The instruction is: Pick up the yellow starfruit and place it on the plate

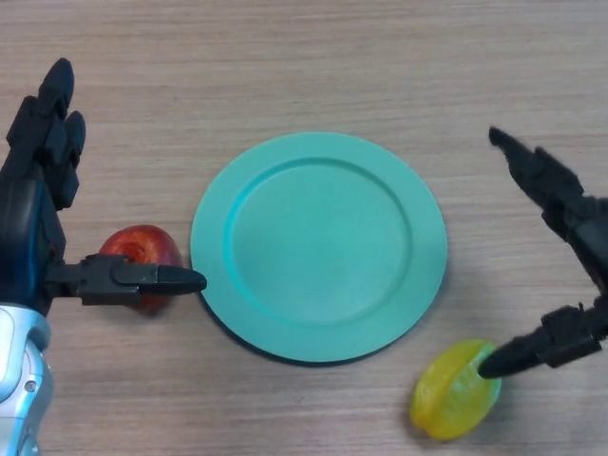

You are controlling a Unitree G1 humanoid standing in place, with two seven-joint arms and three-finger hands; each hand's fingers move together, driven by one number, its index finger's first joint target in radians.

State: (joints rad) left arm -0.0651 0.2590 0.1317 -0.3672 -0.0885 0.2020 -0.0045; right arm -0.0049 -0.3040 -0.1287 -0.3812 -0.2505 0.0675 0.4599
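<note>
The yellow starfruit (453,391) lies on the wooden table near the front edge, right of and just below the teal plate (318,245), whose surface is bare. My right hand (570,223) hovers at the right with its fingers spread; its thumb tip (508,359) reaches the starfruit's upper right side, while the other fingers point up and away from it. My left hand (38,199) is at the left, fingers straight, its thumb lying over a red apple.
A red apple (141,249) sits just left of the plate's rim, partly under my left thumb (142,278). The table is light wood grain.
</note>
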